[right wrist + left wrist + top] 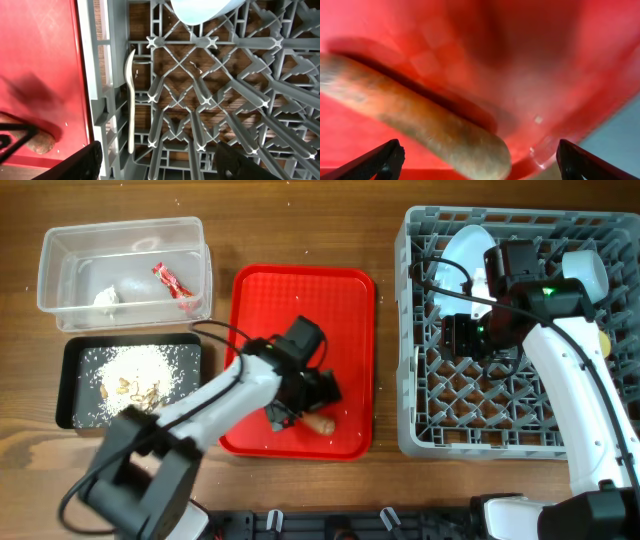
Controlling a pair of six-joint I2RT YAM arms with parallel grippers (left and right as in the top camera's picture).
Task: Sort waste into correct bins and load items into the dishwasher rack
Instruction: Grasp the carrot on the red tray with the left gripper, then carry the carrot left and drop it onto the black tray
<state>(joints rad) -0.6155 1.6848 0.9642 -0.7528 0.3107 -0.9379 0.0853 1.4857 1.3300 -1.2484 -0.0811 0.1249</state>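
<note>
L gripper (305,405) hung low over the red tray (350,290), jaws spread wide, nothing in them. Carrot piece (420,120) lay flat on the tray. Its rounded end reached into the gap between the two fingertips (385,160), nearer one finger than the other, and touched neither as far as the wrist view showed. The rest of it ran off diagonally away from the tool. From overhead the carrot sat near the tray's front rim, just beside the gripper.

R gripper (160,165) was over the dishwasher rack (420,420), partly open and empty, above the bare peg grid. White spoon (130,100) lay lengthwise inside the rack along the wall nearest the red tray, off to one side of the fingers, not touching them. A pale-blue round dish (205,10) stood further back in the rack. Plate or bowl, couldn't tell.

Counts:
- 1 carrot piece.
- 1 red wrapper (172,280) and 1 white tissue (107,297), both in the clear tub (120,225) and apart from each other.
- Rice crumbs (140,370) scattered in the black tray (65,380), too many to count.
- 1 spoon, 1 dish, 1 white cup and 1 yellow item seen in the rack.
- 2 bins, 1 rack, 1 red tray.
</note>
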